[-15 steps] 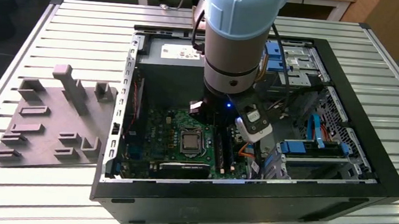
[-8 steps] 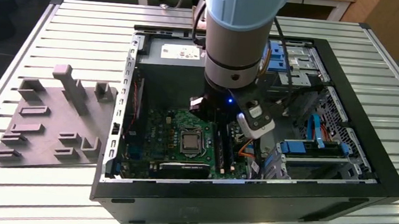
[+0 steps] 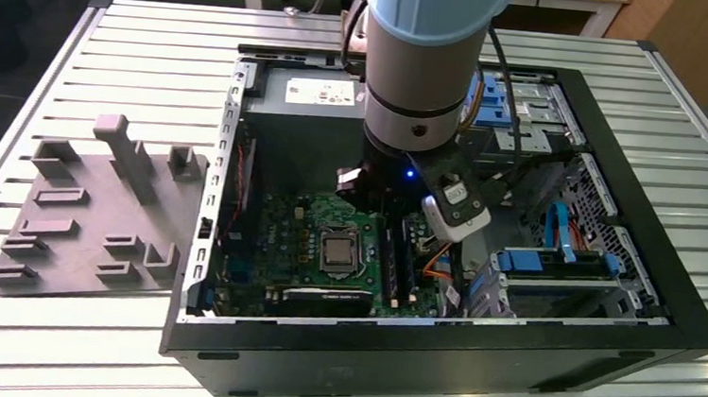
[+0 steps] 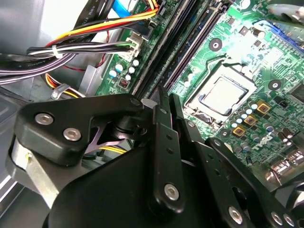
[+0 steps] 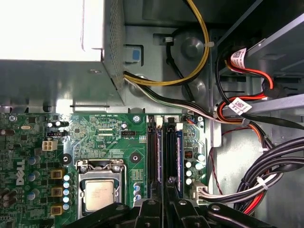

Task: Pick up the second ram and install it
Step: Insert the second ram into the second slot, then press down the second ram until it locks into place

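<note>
Slatted metal table (image 3: 113, 47), open computer case (image 3: 649, 307) — gripper (image 5: 164, 202) down over the board's memory slots (image 5: 156, 156), fingers narrow, at the second ram (image 5: 167, 161); seating step, squareness will matter.

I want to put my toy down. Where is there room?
The ribbed metal table is bare beyond the grey plastic block with upright posts. Inside the black computer case it's crowded: green board, cables, robot arm.

Hand (image 5: 164, 209) fingertips cut off

Cable bundle (image 5: 266, 180) crowds the slots' (image 5: 164, 156) side.
</note>
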Robot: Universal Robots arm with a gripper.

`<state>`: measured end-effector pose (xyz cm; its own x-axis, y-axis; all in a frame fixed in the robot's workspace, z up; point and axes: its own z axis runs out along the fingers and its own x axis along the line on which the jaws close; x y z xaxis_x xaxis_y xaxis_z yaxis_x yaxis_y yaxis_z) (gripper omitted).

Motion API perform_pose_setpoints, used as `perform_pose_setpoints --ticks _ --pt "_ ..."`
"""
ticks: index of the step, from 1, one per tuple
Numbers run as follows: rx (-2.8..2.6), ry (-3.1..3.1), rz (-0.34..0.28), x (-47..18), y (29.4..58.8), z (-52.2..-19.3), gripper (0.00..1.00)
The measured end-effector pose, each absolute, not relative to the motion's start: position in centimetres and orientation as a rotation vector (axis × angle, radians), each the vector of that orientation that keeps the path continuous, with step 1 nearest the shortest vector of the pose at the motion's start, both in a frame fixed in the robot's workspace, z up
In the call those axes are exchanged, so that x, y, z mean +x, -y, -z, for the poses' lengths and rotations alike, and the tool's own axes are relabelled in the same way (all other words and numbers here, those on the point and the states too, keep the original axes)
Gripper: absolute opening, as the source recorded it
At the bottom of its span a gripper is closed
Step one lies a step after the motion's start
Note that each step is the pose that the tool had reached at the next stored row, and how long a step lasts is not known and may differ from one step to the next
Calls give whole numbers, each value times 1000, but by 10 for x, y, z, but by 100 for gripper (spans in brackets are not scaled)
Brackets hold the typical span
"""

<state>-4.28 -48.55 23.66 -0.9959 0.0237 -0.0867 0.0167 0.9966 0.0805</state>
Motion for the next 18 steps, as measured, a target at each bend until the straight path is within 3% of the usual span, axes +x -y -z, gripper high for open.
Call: perform_pose_setpoints --ticks 7,8,18 --pt "31 -3051 -121 -43 486 -237 17" --pt "31 -3051 -121 -43 486 -237 11" --pt "31 -3051 -120 -43 485 -237 11"
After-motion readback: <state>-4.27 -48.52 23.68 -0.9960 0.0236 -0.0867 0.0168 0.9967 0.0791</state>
